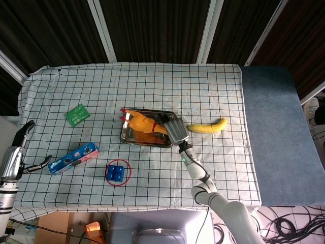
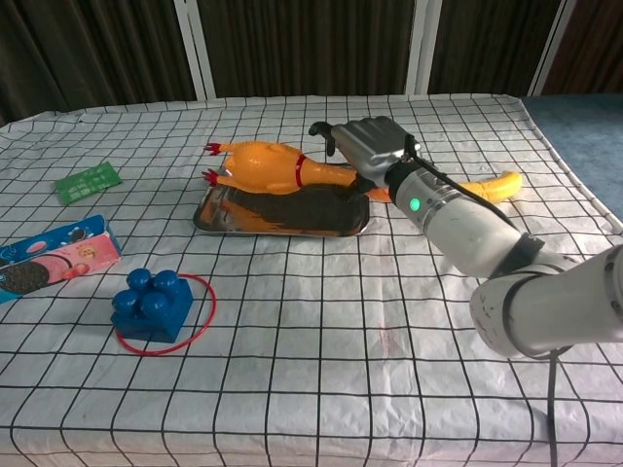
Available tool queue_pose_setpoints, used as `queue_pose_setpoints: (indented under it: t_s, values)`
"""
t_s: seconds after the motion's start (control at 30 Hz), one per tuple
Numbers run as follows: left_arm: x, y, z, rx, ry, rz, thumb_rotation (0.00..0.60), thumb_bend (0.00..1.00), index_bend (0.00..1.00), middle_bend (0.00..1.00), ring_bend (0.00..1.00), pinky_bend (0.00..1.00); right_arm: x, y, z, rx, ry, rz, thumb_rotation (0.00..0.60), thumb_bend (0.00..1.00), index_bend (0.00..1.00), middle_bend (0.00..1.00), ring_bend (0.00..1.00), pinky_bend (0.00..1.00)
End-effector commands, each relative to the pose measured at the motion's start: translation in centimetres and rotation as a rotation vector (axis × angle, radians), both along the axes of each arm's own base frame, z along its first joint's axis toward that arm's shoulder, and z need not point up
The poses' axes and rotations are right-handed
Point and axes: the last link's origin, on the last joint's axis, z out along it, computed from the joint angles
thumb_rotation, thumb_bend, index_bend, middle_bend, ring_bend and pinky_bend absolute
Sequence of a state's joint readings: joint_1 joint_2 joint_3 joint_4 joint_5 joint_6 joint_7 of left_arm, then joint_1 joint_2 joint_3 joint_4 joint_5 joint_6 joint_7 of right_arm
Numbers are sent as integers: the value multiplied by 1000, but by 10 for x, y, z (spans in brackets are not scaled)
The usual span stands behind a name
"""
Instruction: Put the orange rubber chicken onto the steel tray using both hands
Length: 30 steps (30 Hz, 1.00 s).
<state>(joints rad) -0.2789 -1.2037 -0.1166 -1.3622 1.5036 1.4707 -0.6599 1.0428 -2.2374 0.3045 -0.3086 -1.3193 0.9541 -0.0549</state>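
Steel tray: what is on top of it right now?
The orange rubber chicken lies along the steel tray, its neck end gripped by the right hand. The hand hides the head, and the tray floor beneath the chicken is covered.

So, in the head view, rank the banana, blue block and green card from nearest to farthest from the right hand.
1. The banana, just off to one side of the right hand.
2. The blue block, on the other side and closer to the robot.
3. The green card, farthest, toward the robot's left.
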Motion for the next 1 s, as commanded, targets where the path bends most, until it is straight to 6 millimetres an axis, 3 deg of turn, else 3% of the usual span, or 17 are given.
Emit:
queue_pose_setpoints:
  t_s: [0.03,0.3,0.4,0.7,0.83,1.0]
  values:
    - [0,0,-1,-4,-2,2,600,254,0,0,0,0,-7,-4,3,-9,9,-41,600,256,0,47,3,184]
    - [0,1,-3,-12,-10,7,600,256,0,0,0,0,-11,-8,6,-15,22,-76,600,176,0,4,0,157]
    - [0,3,-4,-18,-15,5,600,256,0,0,0,0,-13,-11,9,-16,36,-81,600,103,0,0,0,147]
    - [4,-5,1,6,6,-11,600,279,0,0,0,0,-11,-8,28,-28,-55,-34,600,95,0,0,0,145]
    - [4,-18,8,52,73,-15,600,302,0,0,0,0,-19,10,49,-27,-121,25,600,95,0,0,0,145]
    - [-6,-57,15,43,368,133,600,333,0,0,0,0,-53,72,113,-49,-153,38,600,102,0,0,0,145]
